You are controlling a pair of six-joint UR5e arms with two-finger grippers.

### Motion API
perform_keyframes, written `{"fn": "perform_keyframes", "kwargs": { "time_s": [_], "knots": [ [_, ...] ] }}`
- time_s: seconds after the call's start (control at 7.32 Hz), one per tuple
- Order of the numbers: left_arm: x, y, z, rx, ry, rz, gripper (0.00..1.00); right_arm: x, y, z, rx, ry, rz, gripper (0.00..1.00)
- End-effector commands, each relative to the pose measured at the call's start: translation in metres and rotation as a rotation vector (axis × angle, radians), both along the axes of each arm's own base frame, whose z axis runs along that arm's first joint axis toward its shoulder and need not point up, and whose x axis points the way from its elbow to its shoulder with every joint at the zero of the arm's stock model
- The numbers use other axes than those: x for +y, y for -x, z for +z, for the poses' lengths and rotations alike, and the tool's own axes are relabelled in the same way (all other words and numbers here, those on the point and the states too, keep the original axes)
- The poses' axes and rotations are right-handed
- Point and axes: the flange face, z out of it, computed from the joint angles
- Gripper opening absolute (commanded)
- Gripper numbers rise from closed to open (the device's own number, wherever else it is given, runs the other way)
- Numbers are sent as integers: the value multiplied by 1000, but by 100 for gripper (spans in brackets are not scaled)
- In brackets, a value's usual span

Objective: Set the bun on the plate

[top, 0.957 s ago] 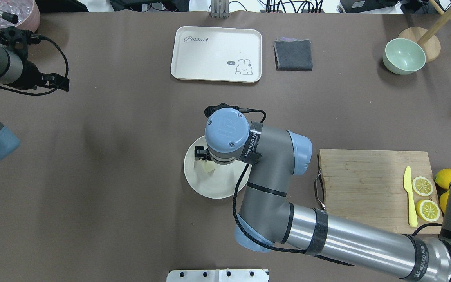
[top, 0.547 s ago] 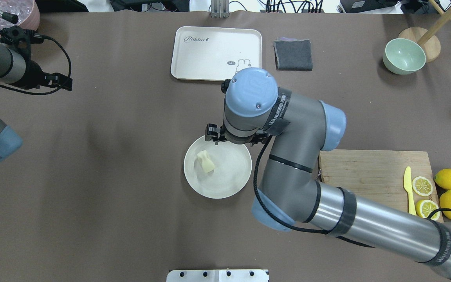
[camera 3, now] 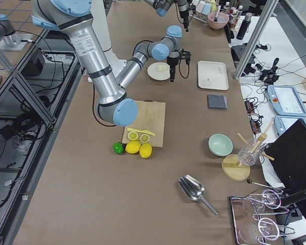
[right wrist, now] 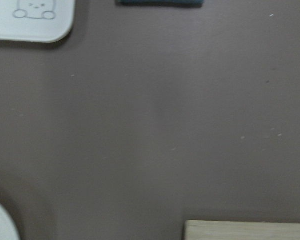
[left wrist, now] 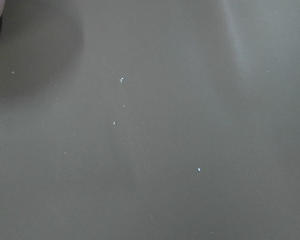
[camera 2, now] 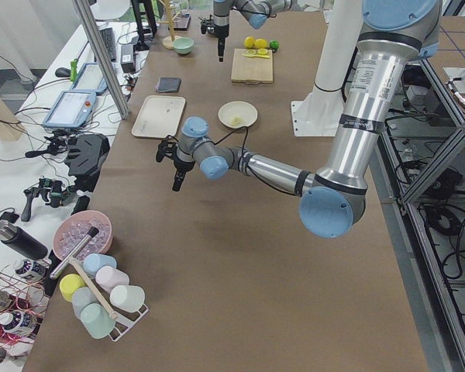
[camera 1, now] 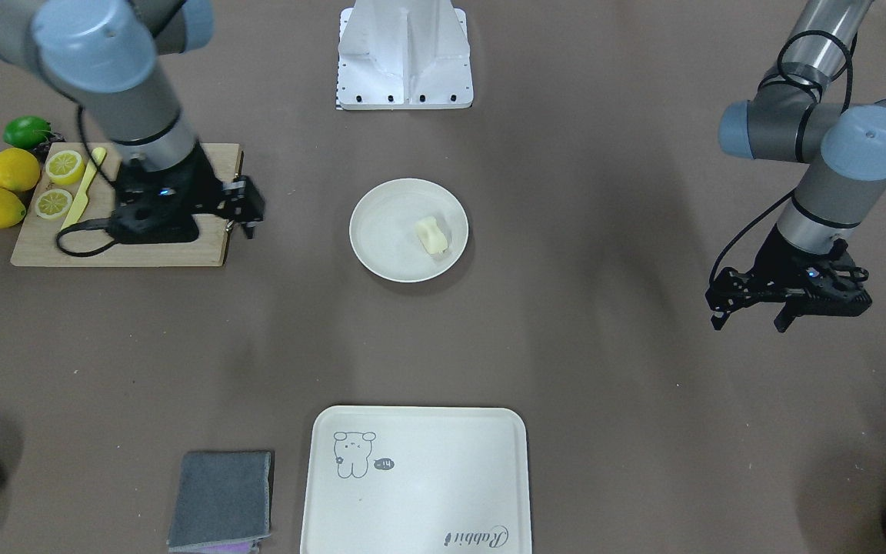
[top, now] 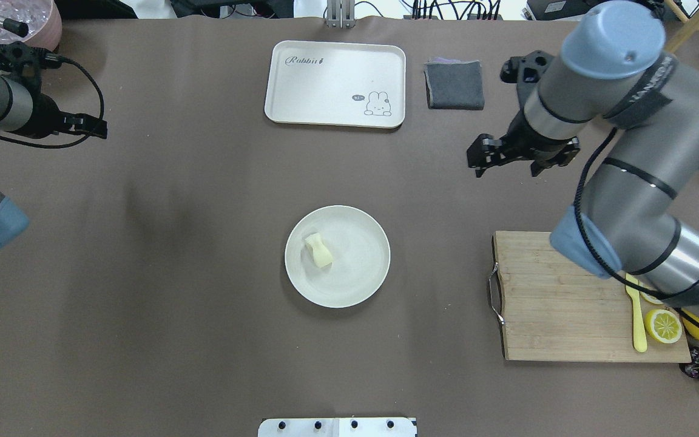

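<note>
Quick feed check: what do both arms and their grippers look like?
Both the right arm and left arm have grey joint housings, pale blue caps and silver tubes. A black cable loops to each wrist; the right wears black lettered straps. The right gripper and left gripper are black, two-fingered.

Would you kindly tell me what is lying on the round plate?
Only the bun lies on the plate, off-centre. Nothing else covers it; just the spot beneath the bun is hidden.

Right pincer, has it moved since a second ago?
Yes. The right pincer left the plate, going up-right in the overhead view, toward the grey cloth.
</note>
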Motion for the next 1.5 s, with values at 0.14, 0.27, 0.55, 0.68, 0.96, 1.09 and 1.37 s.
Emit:
{"fn": "perform_keyframes", "kwargs": {
  "time_s": [0.14,0.27,0.55,0.68,0.96,1.09,1.37],
  "knots": [
    [-20,81,27,23,67,-74,98,-23,-205,154,51,-29,-89,100],
    [-20,109,36,-39,0,59,98,-18,-252,195,67,-37,-112,100],
    [-28,209,66,-175,-11,145,98,-10,-326,276,88,-13,-139,100],
    [-19,239,79,-146,55,135,98,-3,-342,298,90,16,-128,100],
    [12,269,103,-8,110,138,98,3,-342,318,76,18,-120,100],
    [16,270,108,-14,119,134,98,0,-341,321,70,22,-120,100],
    [18,279,111,-17,125,118,98,4,-340,322,48,27,-120,100]
  ]
}}
